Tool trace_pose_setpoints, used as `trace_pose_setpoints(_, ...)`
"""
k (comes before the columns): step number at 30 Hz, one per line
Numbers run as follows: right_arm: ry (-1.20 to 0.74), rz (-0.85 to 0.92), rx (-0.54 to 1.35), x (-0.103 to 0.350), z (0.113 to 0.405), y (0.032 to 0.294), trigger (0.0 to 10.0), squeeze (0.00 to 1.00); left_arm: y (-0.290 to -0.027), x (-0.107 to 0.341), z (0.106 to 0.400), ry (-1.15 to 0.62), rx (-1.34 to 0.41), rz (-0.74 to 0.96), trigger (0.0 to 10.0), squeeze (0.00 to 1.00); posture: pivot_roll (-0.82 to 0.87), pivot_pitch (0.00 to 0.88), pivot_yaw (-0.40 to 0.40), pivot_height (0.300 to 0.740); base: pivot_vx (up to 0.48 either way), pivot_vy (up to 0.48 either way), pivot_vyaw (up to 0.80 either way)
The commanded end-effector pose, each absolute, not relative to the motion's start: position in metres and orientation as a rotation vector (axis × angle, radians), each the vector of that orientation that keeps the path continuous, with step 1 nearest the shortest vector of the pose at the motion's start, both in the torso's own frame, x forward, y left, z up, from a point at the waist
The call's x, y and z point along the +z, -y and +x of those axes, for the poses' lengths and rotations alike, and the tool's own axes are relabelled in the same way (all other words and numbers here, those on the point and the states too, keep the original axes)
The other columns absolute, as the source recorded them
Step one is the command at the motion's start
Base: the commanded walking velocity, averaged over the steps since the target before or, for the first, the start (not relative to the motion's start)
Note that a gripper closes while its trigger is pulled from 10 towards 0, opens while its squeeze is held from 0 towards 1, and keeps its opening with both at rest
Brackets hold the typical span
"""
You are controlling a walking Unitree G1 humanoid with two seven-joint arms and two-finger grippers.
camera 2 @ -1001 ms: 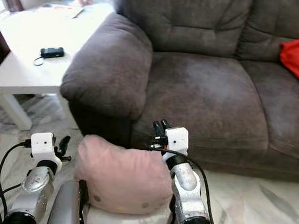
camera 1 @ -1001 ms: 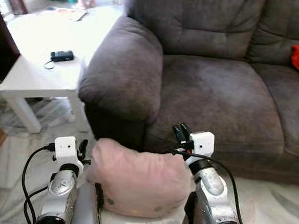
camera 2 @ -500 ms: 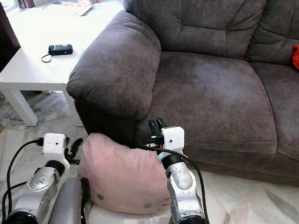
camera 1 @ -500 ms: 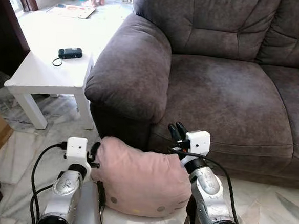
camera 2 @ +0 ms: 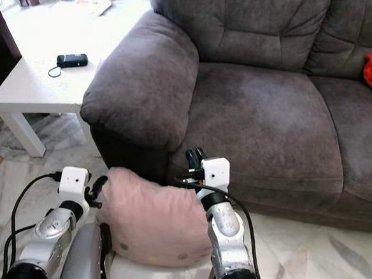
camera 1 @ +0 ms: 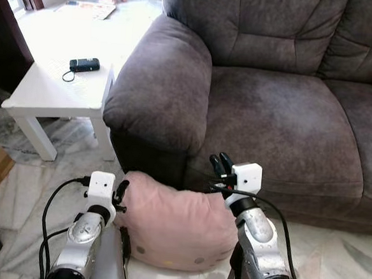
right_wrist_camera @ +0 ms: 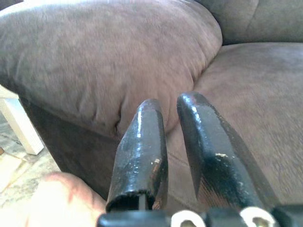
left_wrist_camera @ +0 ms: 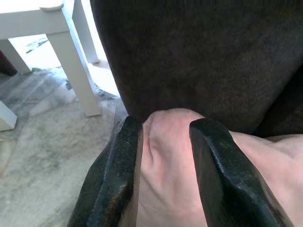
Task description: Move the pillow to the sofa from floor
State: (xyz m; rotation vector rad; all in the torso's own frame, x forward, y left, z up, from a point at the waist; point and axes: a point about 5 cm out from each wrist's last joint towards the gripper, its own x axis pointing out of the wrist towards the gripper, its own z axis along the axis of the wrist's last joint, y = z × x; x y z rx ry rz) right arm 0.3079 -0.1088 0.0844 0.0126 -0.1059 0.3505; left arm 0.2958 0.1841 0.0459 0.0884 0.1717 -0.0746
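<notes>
Two grippers frame a pink pillow (camera 1: 174,220) low in the middle of the head views, where it sits between the arms just in front of the grey sofa (camera 1: 283,114). The left gripper (left_wrist_camera: 158,142) has its fingers parted with a fold of the pillow's pink fabric bulging between them — clenched on the pillow's left edge, as far as the wrist view shows. The right gripper (camera 1: 220,164) stands at the pillow's upper right corner with its fingers drawn near together and nothing seen between them; it points at the sofa's armrest (right_wrist_camera: 109,66) and seat, so any support on that side looks to come from the arm pressing against the pillow rather than from a pinch.

That is where trouble could start. Lifted by one pinched fold, the soft pillow may sag or swing, and the fabric could slip out of the left fingers. The sofa's front edge and the bulky armrest rise just ahead, and a pillow carried too low would likely catch there and be pushed out of the hold. A white side table (camera 1: 45,91) with a small black device (camera 1: 84,65) stands at the upper left, clear of the likely path.
</notes>
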Motion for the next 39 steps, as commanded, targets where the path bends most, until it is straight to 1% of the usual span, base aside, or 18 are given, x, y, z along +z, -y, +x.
trace_pose_setpoints(1,0.099,0.014,0.352,0.0841,0.3082,0.1089,10.0,0.0,-0.1852,0.0437,0.2957,-0.195,-0.077,0.1,10.0,0.0,0.14,0.06,-0.035,0.459,0.277,0.0,0.0)
trace_pose_setpoints(5,0.098,0.014,0.354,0.0842,0.3084,0.1085,10.0,0.0,-0.1835,0.0447,0.2965,-0.189,-0.085,0.104,10.0,0.0,0.14,0.06,-0.034,0.459,0.261,0.0,0.0)
trace_pose_setpoints(12,0.094,0.014,0.357,0.0834,0.3081,0.1076,10.0,0.0,-0.18,0.0431,0.2964,-0.203,-0.112,0.112,10.0,0.0,0.14,0.06,-0.034,0.459,0.0,0.0,0.0)
trace_pose_setpoints(35,0.092,0.016,0.364,0.0833,0.3081,0.1063,10.0,0.0,-0.1786,0.0448,0.2979,-0.193,-0.109,0.11,10.0,0.0,0.14,0.06,-0.034,0.459,0.343,0.0,0.0)
trace_pose_setpoints(39,0.09,0.015,0.367,0.083,0.3078,0.1061,10.0,0.0,-0.1763,0.0461,0.2982,-0.183,-0.125,0.109,10.0,0.0,0.14,0.06,-0.034,0.459,0.0,0.0,0.0)
